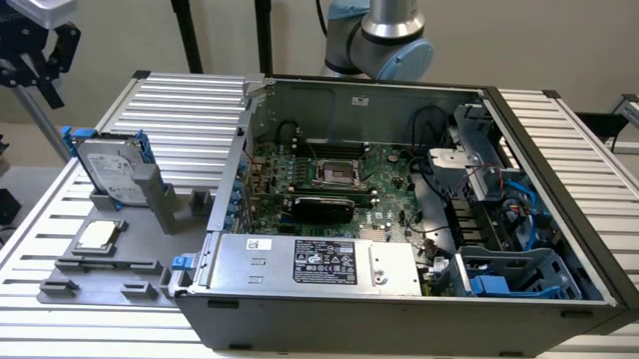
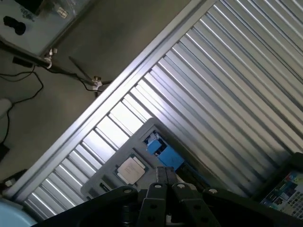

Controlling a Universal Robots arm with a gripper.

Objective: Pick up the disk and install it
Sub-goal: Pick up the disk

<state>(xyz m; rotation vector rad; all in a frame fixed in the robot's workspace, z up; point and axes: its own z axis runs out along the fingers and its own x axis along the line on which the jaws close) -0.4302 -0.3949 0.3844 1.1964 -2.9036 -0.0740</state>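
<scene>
- Your gripper (image 2: 165, 173) is clenched: in the wrist view the two black tips sit pressed together with nothing between them.
- It holds nothing and touches nothing. It hangs over the ribbed metal table (image 1: 179, 97), above the grey plate (image 1: 110, 288).
- The disk (image 1: 108, 168) has not been picked up. It stands upright on its edge in a grey stand (image 1: 150, 196) on that plate, at the exterior view's left, outside the computer case (image 1: 399, 325).
- You see its white label facing the exterior camera, with blue rails along both long edges.
- In the wrist view, the blue top of the disk shows just beyond the gripper tips, clear of them.
- A small square silver chip (image 1: 98, 234) lies flat on the plate, just in front of the disk and apart from it.
- The computer case lies on its side with the cover off, so you look straight down at the green circuit board (image 1: 330, 161).
- A silver box (image 1: 319, 262) with a black label sits along the near wall of the case.
- A blue-grey plastic cage (image 1: 519, 273) sits in the near corner at the exterior view's right.
- The base of the arm (image 1: 384, 34) rises behind the case.
</scene>
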